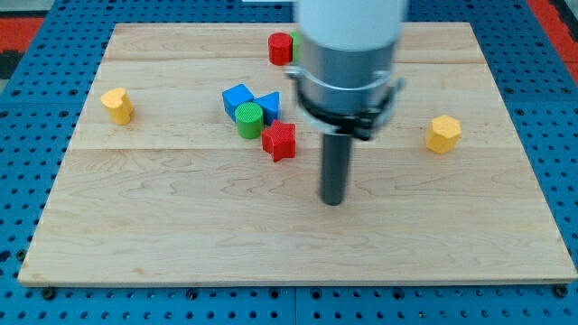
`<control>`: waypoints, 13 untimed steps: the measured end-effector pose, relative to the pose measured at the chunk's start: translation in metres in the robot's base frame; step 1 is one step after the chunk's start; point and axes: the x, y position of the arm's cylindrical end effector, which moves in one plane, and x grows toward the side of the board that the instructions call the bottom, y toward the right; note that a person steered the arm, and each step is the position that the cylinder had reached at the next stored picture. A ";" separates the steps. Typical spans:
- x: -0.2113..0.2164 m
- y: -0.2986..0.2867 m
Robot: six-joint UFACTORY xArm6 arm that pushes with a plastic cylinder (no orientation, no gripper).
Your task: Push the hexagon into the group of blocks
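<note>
Yellow hexagon [443, 133] fully visible; green block [294, 41] mostly hidden behind arm.

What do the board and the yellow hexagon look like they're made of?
The board looks like pale wood with a matt finish: plank seams and grain lines show. The yellow hexagon looks like painted wood or plastic, evenly coloured with no grain visible; I cannot tell which.

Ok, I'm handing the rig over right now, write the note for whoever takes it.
My tip moves over bare board, touching no block, below and right of the group.
The yellow hexagon sits alone at the view's right.
Group: blue cube, blue triangle, green cylinder, red star.
Done: nothing visible; the hexagon stands apart.
Left: get to its right, push it leftward into the group.
</note>
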 end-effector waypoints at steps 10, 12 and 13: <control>-0.117 0.041; -0.121 0.002; -0.109 -0.024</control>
